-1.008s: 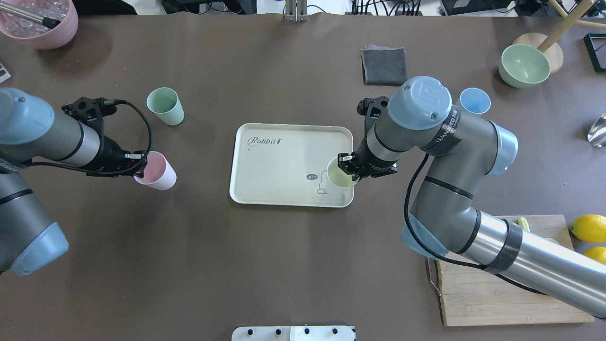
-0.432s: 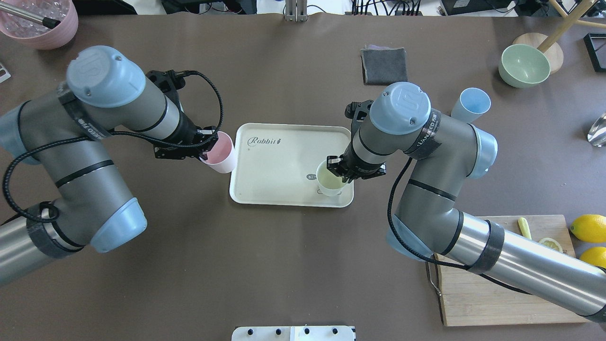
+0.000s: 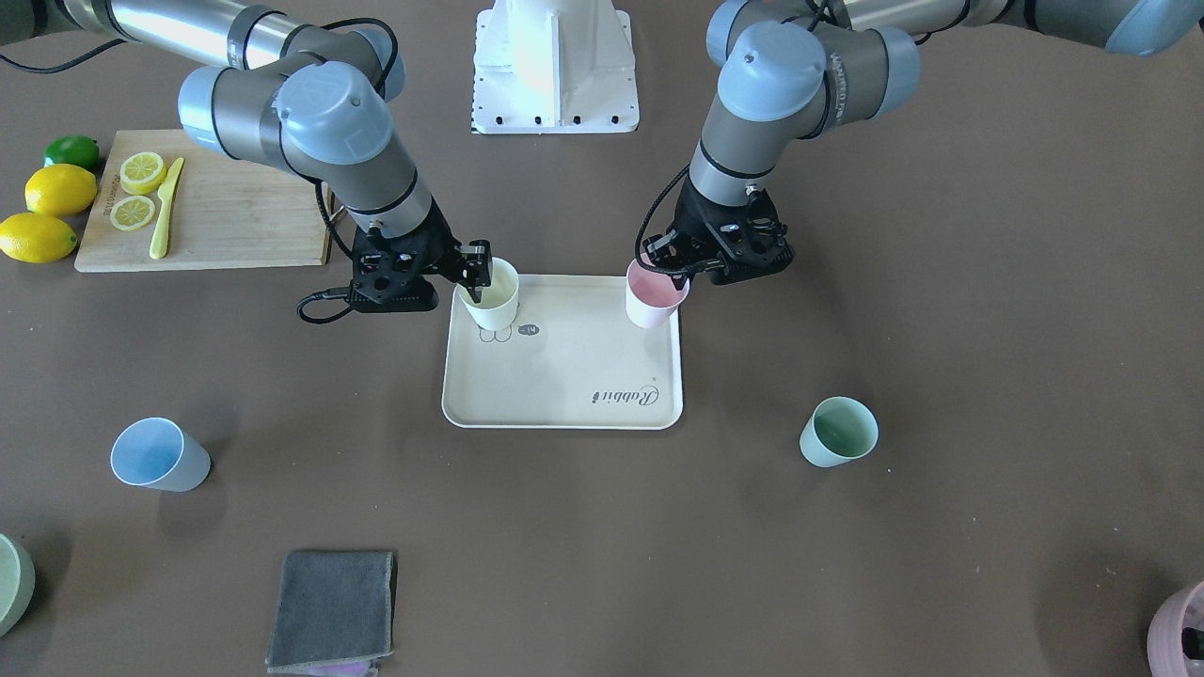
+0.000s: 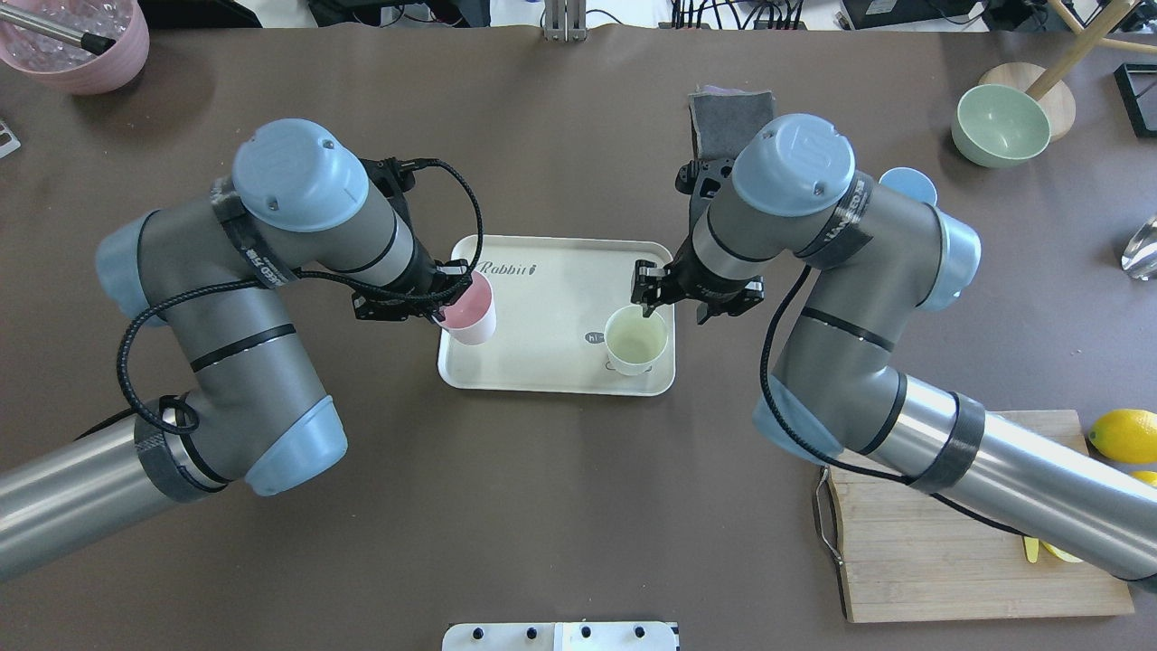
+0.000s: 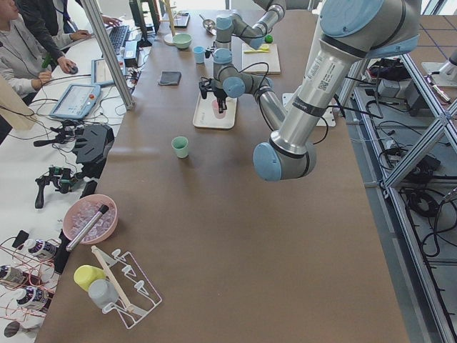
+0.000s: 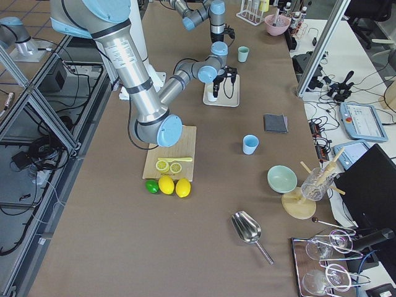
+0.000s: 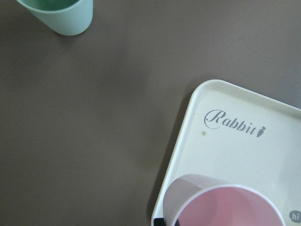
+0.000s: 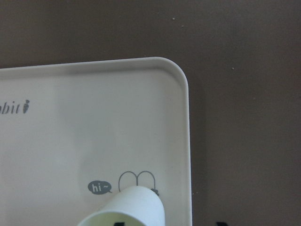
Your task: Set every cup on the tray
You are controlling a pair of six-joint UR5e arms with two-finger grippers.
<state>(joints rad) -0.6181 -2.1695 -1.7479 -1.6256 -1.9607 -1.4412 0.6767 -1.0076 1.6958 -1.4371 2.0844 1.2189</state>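
Observation:
The cream tray (image 4: 542, 289) lies mid-table. The pale yellow cup (image 4: 636, 340) stands upright on it over the rabbit drawing. My right gripper (image 4: 673, 306) is open, one finger inside the cup's rim, the other outside. My left gripper (image 4: 450, 303) is shut on the rim of the pink cup (image 4: 468, 314), held over the tray's left edge; I cannot tell if it touches the tray. The mint green cup (image 3: 837, 432) stands on the table off to my left, hidden by my arm in the overhead view. The light blue cup (image 3: 155, 456) stands off to my right.
A grey cloth (image 3: 331, 609) lies beyond the tray. A wooden cutting board (image 3: 235, 212) with lemon slices and a knife, and whole lemons (image 3: 56, 188), sit near my right arm's base. A sage bowl (image 4: 999, 125) and a mauve bowl (image 4: 77, 41) stand at the far corners.
My left arm carried the pink cup rightward to the tray's left edge. My right gripper set the yellow cup down on the tray and opened.

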